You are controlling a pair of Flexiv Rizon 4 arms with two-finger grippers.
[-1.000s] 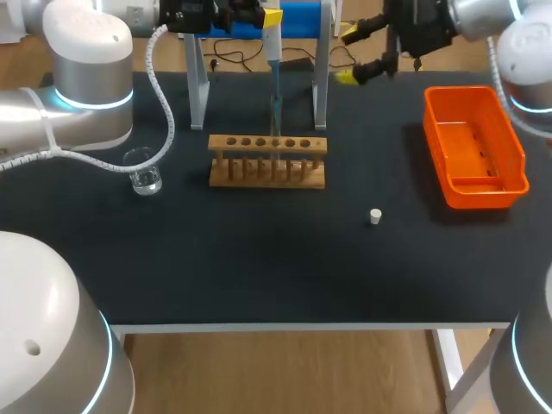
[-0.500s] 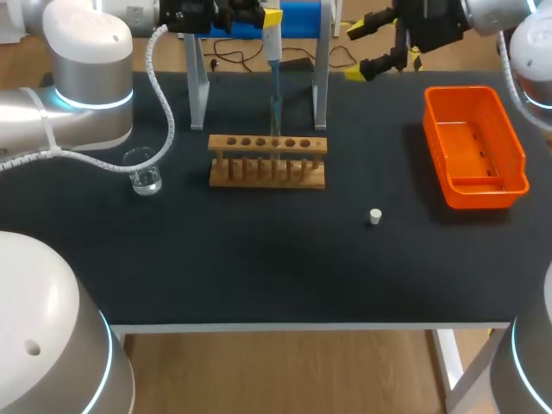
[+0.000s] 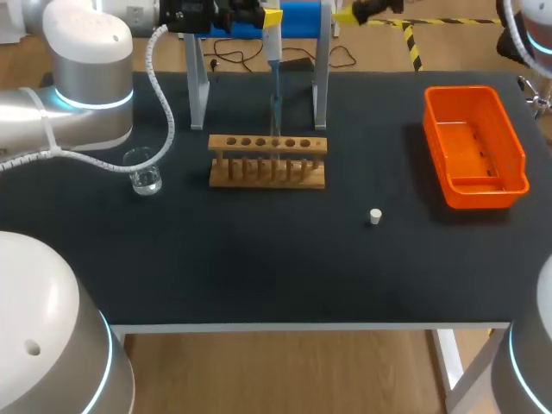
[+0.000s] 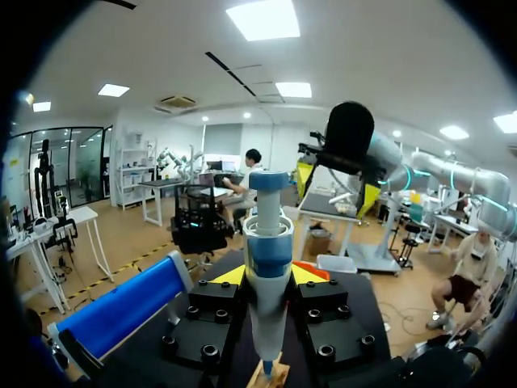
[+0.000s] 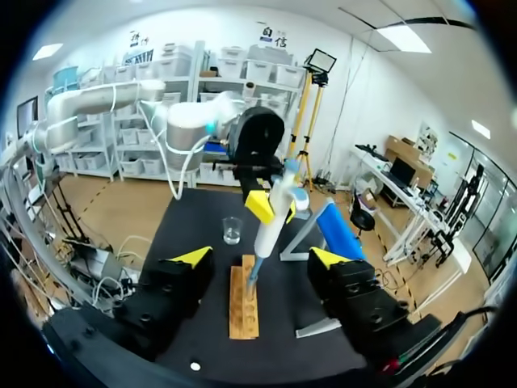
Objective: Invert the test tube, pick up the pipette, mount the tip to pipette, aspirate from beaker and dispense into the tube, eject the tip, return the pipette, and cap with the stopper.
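My left gripper (image 3: 269,17) is at the back of the table, shut on the white and blue pipette (image 3: 272,47), which hangs upright with its tip down at the middle of the wooden tube rack (image 3: 267,161). A clear tube seems to stand there. In the left wrist view the pipette (image 4: 268,242) sits between the yellow fingertips (image 4: 230,275). My right gripper (image 5: 261,259) is open and empty, high behind the table and facing the rack (image 5: 242,303); in the head view the right gripper (image 3: 358,10) barely shows. The beaker (image 3: 145,172) stands left of the rack. The white stopper (image 3: 375,216) lies to its front right.
An orange bin (image 3: 474,147) sits at the right side of the table. The pipette stand (image 3: 321,78), with grey uprights and a blue bar, straddles the back middle just behind the rack. My left arm's cable (image 3: 164,95) hangs above the beaker.
My right gripper has risen and drawn back from beside the stand, almost leaving the head view. The left arm, pipette and table objects have not moved.
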